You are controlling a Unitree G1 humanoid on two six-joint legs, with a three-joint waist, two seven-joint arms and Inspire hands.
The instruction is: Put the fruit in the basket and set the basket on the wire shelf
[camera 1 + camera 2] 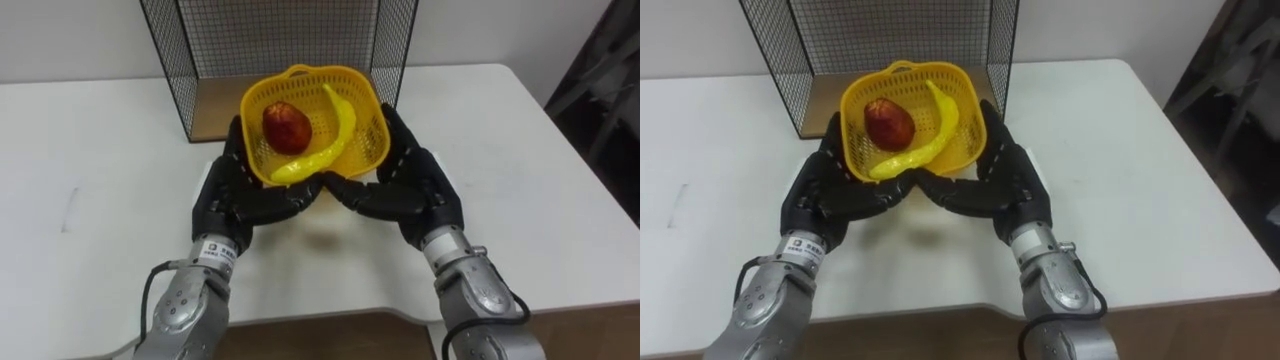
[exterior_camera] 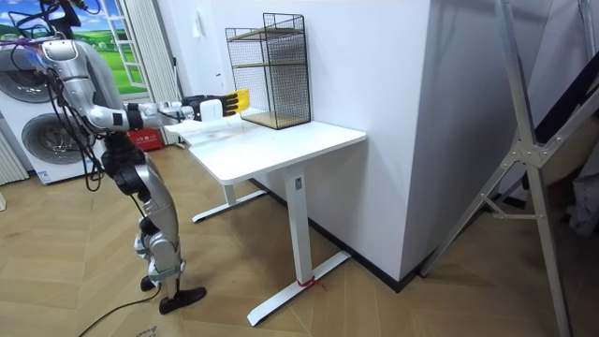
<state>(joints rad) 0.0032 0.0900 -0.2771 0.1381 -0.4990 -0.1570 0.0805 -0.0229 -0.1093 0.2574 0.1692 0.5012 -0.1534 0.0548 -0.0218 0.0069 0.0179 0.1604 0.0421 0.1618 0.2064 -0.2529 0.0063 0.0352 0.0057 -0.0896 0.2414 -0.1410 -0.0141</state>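
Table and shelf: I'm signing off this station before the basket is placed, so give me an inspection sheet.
Surface: white table, with the wire shelf standing at its far edge.
Job's things: yellow basket holds an apple and a banana; it is in front of the shelf, not yet in it.
Clutter: nothing seen.
Hands: left hand and right hand cradle the basket from below and from both sides, fingers spread along its walls.
Cables: a black one along each of the robot's wrists, and one on the floor by its foot.
Surroundings: the robot stands at the table's edge; washing machines behind it, wood floor, a metal stand at the room view's right.
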